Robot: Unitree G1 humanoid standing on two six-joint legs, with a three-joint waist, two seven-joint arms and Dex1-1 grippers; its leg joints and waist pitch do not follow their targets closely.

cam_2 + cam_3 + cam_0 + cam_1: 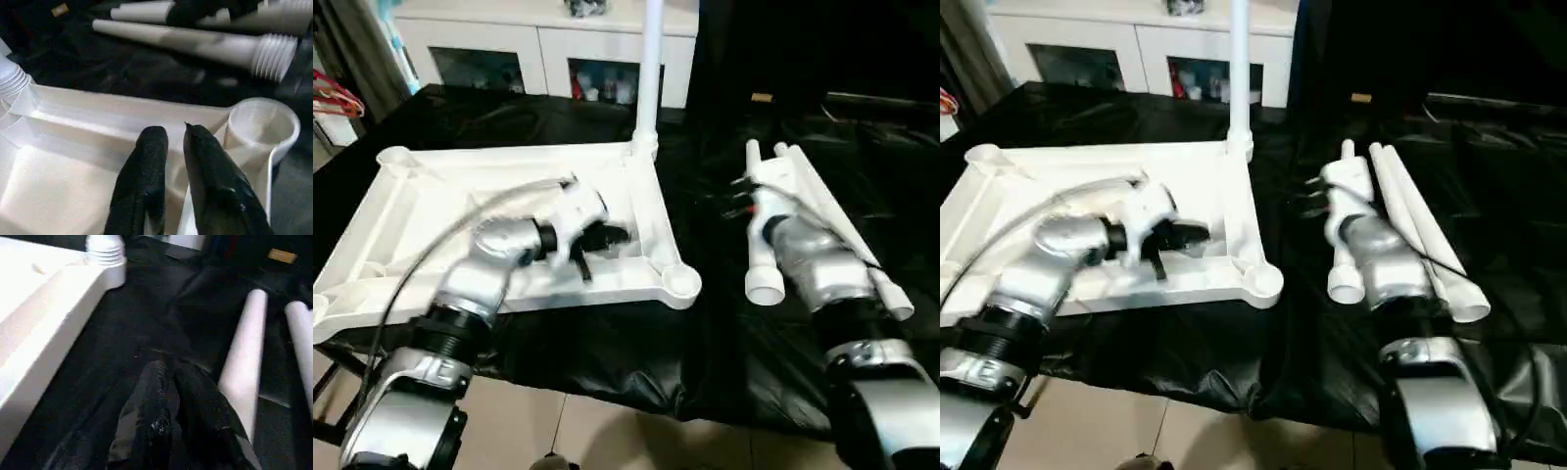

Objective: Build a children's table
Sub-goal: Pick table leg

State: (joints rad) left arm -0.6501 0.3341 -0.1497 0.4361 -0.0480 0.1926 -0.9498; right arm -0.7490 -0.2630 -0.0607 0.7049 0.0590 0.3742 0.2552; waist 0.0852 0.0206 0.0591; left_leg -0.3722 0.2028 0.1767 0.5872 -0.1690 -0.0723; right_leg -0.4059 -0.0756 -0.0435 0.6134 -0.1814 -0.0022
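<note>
Our left gripper (597, 240) hovers over the upturned white table top (421, 211) on the left of the black-covered work table (724, 323), fingers (146, 171) a narrow slit apart and empty, near the open near-right socket (681, 282); one leg (651, 69) stands in the far-right socket. On the right, our right gripper (168, 382), nearly together and holding nothing, hangs beside the loose legs (1410, 220). Next, we judge, comes grasping a leg for that socket
</note>
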